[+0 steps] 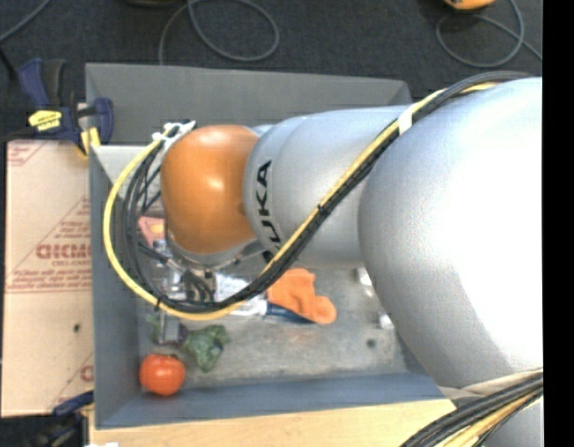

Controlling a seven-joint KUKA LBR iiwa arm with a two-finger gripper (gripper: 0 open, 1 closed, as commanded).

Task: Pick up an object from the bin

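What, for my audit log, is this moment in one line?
pincer: low in bin, view's lower left | nearest: red ball, green lump | grasp: cannot tell

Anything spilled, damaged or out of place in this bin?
Nothing stands out. A red-orange ball, a crumpled green piece and a floppy orange piece lie loose on the bin floor, inside its walls.

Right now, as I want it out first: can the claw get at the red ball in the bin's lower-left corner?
Probably yes: the claw hangs close by the red ball, nothing between, though the bin walls crowd it.
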